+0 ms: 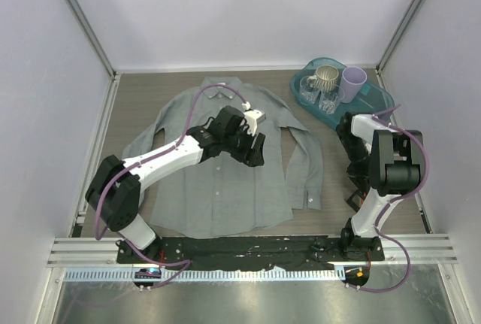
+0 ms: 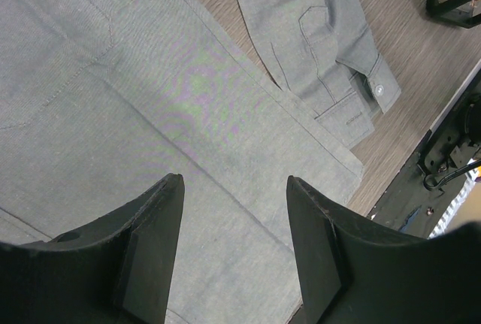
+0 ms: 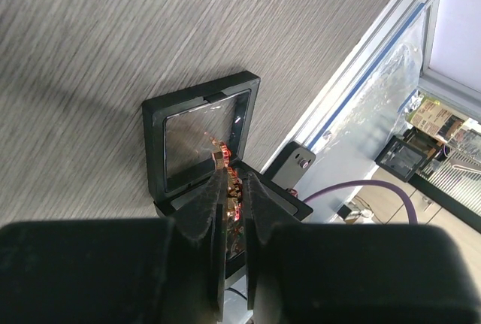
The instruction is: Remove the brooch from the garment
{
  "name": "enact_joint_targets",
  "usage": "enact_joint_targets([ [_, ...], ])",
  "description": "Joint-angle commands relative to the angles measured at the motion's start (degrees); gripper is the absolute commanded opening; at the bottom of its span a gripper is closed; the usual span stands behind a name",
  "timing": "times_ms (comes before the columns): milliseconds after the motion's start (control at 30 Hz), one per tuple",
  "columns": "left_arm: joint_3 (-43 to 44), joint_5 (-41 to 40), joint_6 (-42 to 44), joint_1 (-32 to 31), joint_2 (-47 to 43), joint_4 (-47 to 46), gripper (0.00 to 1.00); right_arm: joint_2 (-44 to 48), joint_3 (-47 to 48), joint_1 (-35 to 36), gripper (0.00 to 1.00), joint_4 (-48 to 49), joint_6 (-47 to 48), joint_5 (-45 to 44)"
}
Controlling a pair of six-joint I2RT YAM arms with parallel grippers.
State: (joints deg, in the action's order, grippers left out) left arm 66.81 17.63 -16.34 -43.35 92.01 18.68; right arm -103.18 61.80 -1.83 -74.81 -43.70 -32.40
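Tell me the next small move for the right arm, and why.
Probably ease down a little and open the right fingers to release the brooch. It is pinched between them, already off the garment, and it hangs at the near edge of the open black case, so dropping it in looks like the only step left.

A wood-grain table [image 1: 135,106] carries a grey shirt [image 1: 225,181] spread flat at its middle, a teal tray [image 1: 376,102] at the far right and a black box [image 3: 203,140] at the near right.

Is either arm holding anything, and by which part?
The right gripper pinches a tiny red-orange-and-gold brooch by its middle, one end poking out. The left gripper is open over the grey shirt, holding nothing.
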Motion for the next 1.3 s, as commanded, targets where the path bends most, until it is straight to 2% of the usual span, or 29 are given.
enact_joint_targets([
  [0,-0.4,0.8,-0.4,0.4,-1.7,-2.6,0.61,0.1,0.6,0.4,0.16,-0.3,-0.7,-0.6],
  [100,-0.5,0.9,-0.4,0.4,-1.7,-2.5,0.61,-0.2,0.5,0.4,0.16,-0.4,-0.8,-0.8],
  [333,-0.7,1.1,-0.4,0.5,-1.8,-2.7,0.61,0.7,1.3,0.6,0.01,-2.5,-1.3,-2.7],
  [533,-0.6,1.2,-0.3,0.6,-2.0,-2.9,0.61,2.0,1.7,0.6,0.01,-5.3,-1.8,-5.7],
  [867,-0.7,1.3,-0.3,0.6,-2.1,-2.5,0.61,0.4,-0.2,0.9,0.02,-2.2,-0.9,-2.1],
  [1267,-0.8,1.3,-0.4,0.7,-1.9,-2.6,0.61,-0.9,-1.3,0.9,0.05,-1.1,-0.9,-2.5],
])
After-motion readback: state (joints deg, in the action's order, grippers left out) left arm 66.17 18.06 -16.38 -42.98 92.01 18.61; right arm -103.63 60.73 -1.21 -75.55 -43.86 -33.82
